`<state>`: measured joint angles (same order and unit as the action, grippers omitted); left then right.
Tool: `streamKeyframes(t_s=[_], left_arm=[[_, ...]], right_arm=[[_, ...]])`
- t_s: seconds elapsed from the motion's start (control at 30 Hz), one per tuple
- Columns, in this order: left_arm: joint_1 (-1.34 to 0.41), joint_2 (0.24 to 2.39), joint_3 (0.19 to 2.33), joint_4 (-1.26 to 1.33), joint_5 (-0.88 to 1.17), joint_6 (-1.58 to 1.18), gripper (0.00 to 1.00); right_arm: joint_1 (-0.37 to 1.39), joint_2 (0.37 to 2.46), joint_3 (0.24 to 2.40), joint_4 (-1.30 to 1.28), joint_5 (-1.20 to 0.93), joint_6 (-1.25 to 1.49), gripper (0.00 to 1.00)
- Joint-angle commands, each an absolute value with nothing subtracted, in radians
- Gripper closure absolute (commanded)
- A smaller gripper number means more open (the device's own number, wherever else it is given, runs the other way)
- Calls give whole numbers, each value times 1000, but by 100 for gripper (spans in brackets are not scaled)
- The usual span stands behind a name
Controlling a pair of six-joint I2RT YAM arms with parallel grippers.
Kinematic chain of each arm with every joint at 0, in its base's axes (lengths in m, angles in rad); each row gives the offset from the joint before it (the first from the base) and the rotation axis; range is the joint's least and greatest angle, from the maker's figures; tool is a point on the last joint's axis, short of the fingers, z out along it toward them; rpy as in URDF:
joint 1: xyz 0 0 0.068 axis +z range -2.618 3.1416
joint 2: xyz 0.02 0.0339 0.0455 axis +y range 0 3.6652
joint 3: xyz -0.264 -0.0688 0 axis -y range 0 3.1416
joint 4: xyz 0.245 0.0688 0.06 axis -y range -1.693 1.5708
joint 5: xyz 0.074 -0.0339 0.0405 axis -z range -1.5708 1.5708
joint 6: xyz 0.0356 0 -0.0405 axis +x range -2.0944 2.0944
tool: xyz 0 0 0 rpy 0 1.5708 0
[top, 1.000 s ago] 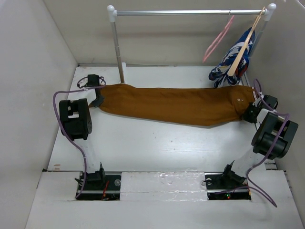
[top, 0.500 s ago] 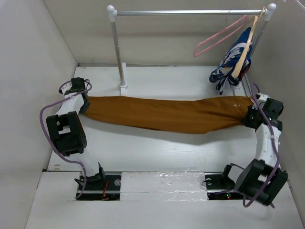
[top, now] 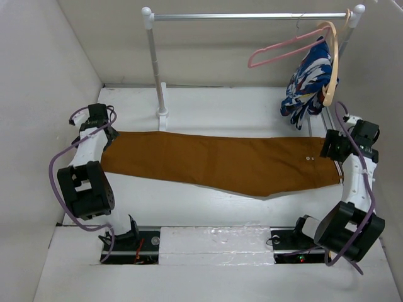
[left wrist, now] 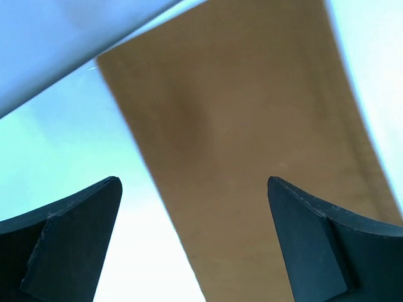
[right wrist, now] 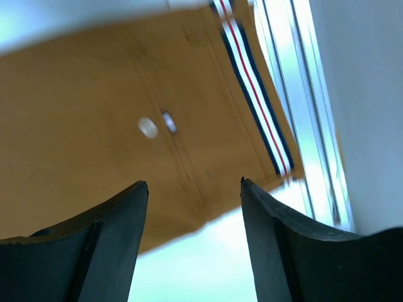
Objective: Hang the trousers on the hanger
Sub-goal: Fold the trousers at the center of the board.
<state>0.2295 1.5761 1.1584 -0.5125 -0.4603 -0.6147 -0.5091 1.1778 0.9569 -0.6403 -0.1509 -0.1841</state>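
So the trousers (top: 220,162) are lying flat on the table (top: 189,207), stretched out long between the two sets of fingers, and neither arm has hold of them. The left fingers (left wrist: 69,239) are spread wide with nothing pinched between them. In the left wrist view the brown cloth sits past the tips, filling most of the gap and running over toward one finger, with bare table on the other side of it. That view is pretty blurry, but the cut end of the leg shows up as a corner out beyond the tips. From above, the left fingers (top: 102,131) sit right at that leg end. The right fingers (right wrist: 94,245) are apart too and aren't gripping anything. The waist end lies past their tips, with a pale button (right wrist: 148,128) out ahead of one finger and the striped waistband edge (right wrist: 252,88) running off beyond the other. In the top view the right fingers (top: 332,146) are just at the waist end, touching it or close to it, hard to say which. The pink hanger (top: 283,50) isn't anywhere near the cloth. It's hooked on the rail (top: 252,16) up and beyond the right fingers, well apart from both sets, and it hangs tilted so its body sticks out toward the left fingers' side. Right beside it on the same rail is a wooden hanger (top: 332,63) carrying a blue, white and red patterned garment (top: 308,78), which hangs just past the right fingers.
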Motion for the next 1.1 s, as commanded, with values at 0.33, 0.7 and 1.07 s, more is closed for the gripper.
streamKeyframes(t_s=[0.33, 0.7, 1.07], left_arm=[[189, 1749, 1297, -445, -357, -567, 14], [-180, 1569, 1301, -348, -281, -566, 19], [-698, 1615, 1227, -256, -77, -623, 100]], right_arm=[[-374, 1227, 836, -351, -353, -106, 100], [-630, 1060, 747, -408, -242, -66, 25], [-976, 1327, 600, -187, -591, -28, 19]])
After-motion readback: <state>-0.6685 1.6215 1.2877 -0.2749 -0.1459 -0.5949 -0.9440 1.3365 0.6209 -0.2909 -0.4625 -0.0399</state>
